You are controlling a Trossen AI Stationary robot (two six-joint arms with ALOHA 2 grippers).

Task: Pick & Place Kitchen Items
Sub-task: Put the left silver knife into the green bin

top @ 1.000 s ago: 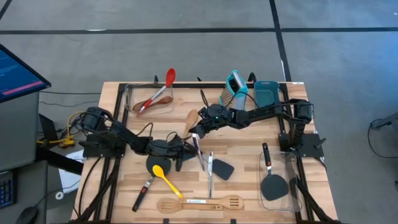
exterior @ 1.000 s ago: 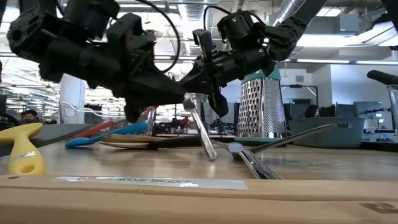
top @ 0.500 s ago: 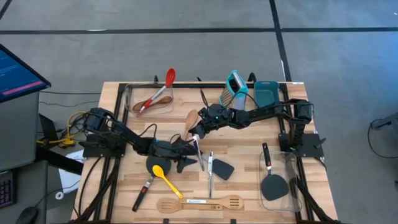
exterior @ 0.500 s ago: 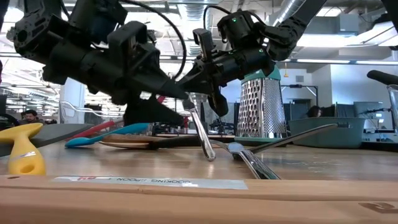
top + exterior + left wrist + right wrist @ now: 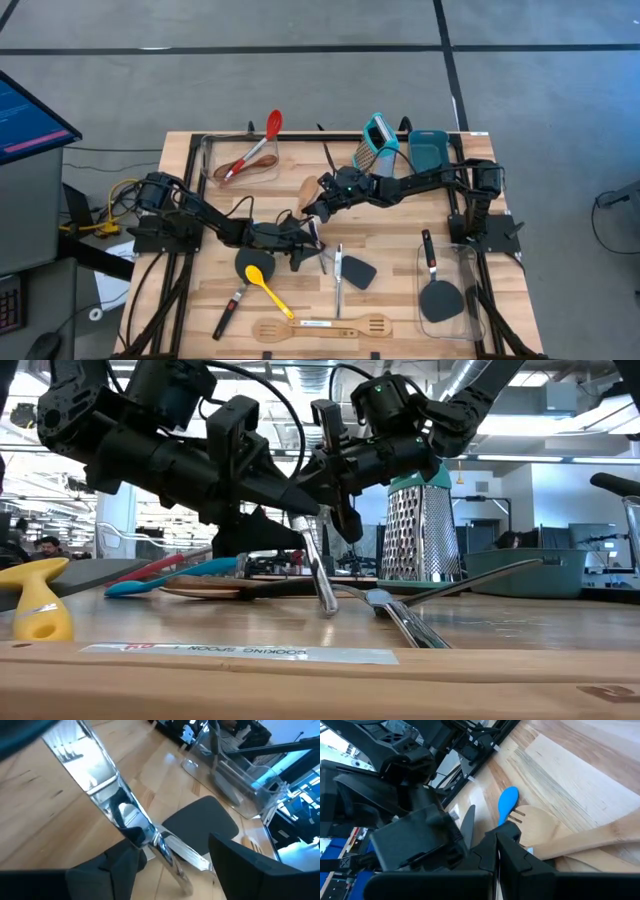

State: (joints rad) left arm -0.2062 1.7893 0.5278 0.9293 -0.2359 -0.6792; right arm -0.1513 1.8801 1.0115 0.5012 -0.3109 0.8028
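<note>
- Having spread wide after being nearly shut a second ago, the left gripper [image 5: 300,523] is now straddling a metal utensil [image 5: 318,572] at mid-table.
- Clamping the utensil's top, the right gripper [image 5: 335,490] is keeping it tilted, tip on the wood.
- Suggesting a handover, the left jaws are already closing.

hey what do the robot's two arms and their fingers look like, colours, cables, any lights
Both arms are matte black, built of chunky jointed segments. The left arm trails looping black cables, with yellow wiring at its base. The right arm shows a small green light near its wrist. The fingers are flat, dark, blade-like pads.
</note>
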